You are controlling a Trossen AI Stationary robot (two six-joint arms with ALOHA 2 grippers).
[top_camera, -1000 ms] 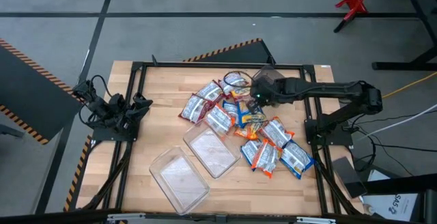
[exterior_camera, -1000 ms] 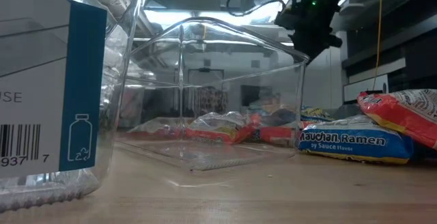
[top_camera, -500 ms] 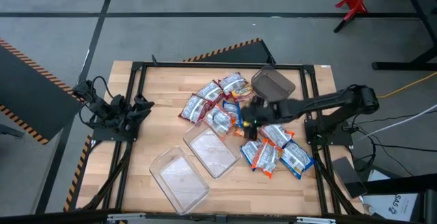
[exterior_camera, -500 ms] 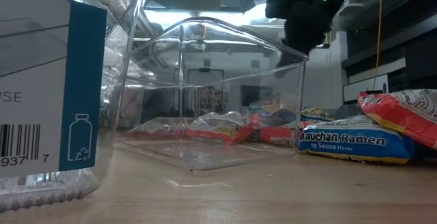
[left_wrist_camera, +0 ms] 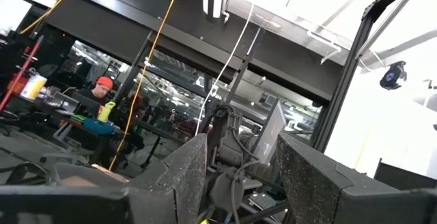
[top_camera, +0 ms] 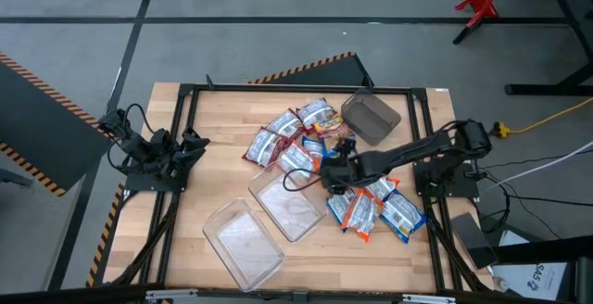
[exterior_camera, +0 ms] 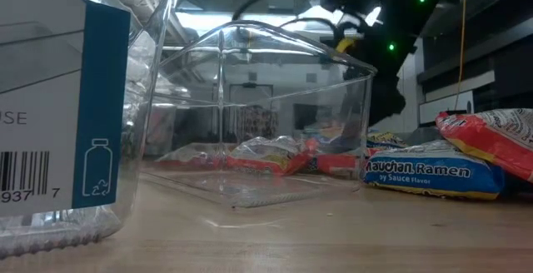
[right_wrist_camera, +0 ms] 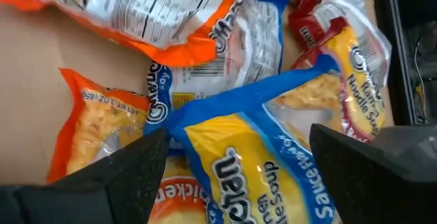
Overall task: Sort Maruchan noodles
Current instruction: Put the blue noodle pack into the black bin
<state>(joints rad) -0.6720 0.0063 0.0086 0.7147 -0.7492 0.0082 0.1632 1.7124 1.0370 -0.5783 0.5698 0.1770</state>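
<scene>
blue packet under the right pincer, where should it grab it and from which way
Best from straight above, closing across the narrow width of the blue packet. It lies flat on top of the pile, over an orange packet, so no edge is free to slide under. The right pincer hangs open right over it, one finger on each side. The crinkly film should bunch up between them.

Two dark arms, black cabling; right end effector (top_camera: pixel 332 171) dark, textured fingers (right_wrist_camera: pixel 130 169).
</scene>
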